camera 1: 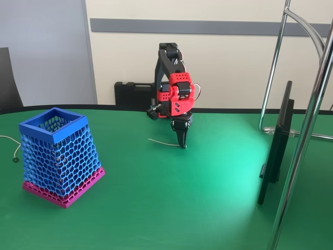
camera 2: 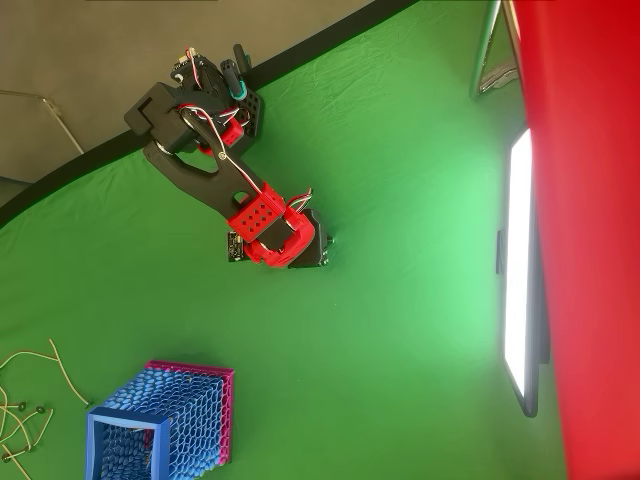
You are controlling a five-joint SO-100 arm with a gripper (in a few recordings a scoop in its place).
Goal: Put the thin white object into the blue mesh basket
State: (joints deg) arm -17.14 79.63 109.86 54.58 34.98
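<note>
One thin white object (camera 1: 162, 141), end hidden by fingers (camera 1: 182, 143)

An office or meeting room used as a robotics test space. A large rounded counter (camera 1: 171, 208) covered in green cloth stands before plain cream walls with a grey rail (camera 1: 208, 26). A black tool case (camera 1: 134, 95) sits by the wall, beside a chrome stand (camera 1: 273, 78) and a flat monitor (camera 1: 276, 146).
</note>
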